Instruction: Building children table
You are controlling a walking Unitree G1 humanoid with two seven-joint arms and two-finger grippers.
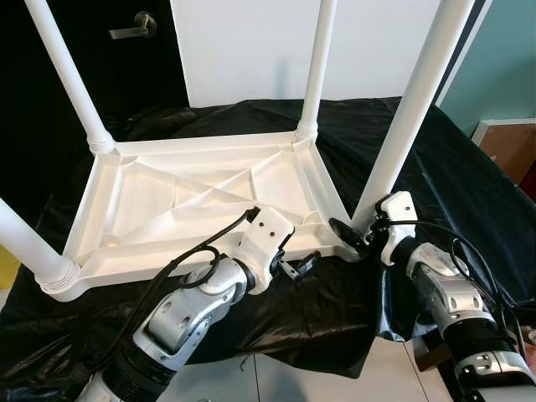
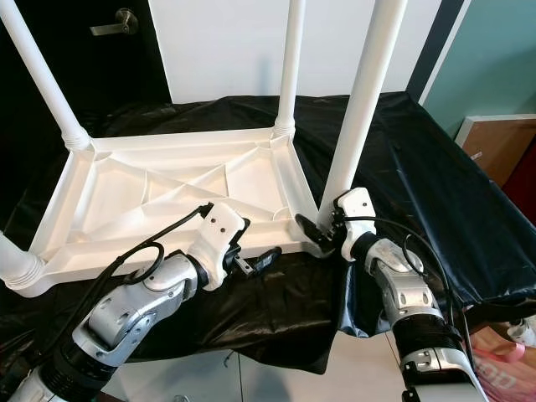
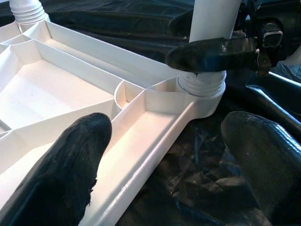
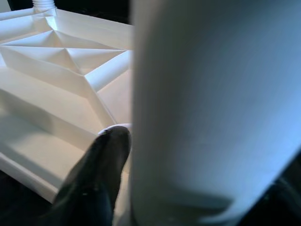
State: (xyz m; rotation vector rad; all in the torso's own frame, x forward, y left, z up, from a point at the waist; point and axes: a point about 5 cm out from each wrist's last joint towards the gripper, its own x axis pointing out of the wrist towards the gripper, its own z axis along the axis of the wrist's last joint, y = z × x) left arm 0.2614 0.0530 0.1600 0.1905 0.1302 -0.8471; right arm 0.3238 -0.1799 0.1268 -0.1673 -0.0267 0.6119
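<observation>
Fingers [image 3: 211, 54] of the right gripper [image 1: 356, 234] are closed around the base of the near right leg [image 1: 410, 117], just above the ribbed collar where it meets its corner socket. That leg belongs to the white plastic children's table [image 1: 167, 201], which lies upside down on a black cloth [image 1: 435, 167], its ribbed underside facing up and all four legs standing in their corner sockets. The left gripper [image 1: 297, 266] hangs just outside the near rim of the upturned top, its fingers spread apart and holding nothing, one over the rim and one over the cloth. My judgement is that this leg is being seated or tightened. If the right gripper twists or pushes off-axis, the leg may cross-thread or lean, and since nothing pins the light top down, it could slide on the slick cloth or lift at the far side. The open left gripper sits close to the held leg, so the two could knock together. Beyond the cloth stand a white panel [image 1: 251, 50] and a dark door with a lever handle [image 1: 134, 29], and a wooden box [image 1: 511, 146] sits off to the right; none of these blocks the work.
</observation>
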